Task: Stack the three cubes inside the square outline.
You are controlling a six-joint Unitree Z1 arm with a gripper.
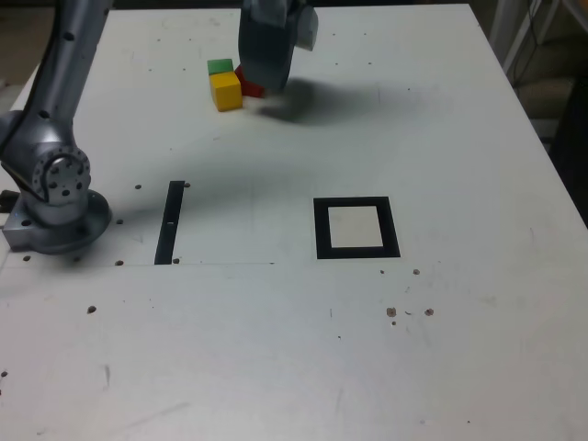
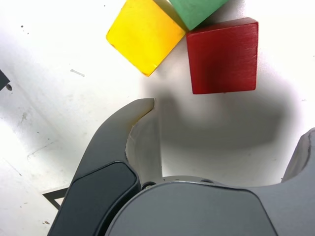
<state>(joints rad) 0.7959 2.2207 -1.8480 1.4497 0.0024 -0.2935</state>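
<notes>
Open gripper hangs near three clustered cubes

Your gripper (image 2: 231, 137) stands wide open, nothing between its fingers; the red cube (image 2: 224, 58) sits just ahead of the fingertips in the wrist view, untouched; you see the yellow cube (image 2: 145, 35) and the green cube (image 2: 198, 9) close beside it on the white table (image 1: 248, 349).

In the exterior view, you have the cubes grouped at the table's far part, toward the exterior view's left, with the red partly hidden behind the gripper; your square outline (image 1: 322, 230) lies nearer the camera and well apart from them, its pale centre bare; the narrow black strip (image 1: 170, 223) lies to its left.
</notes>
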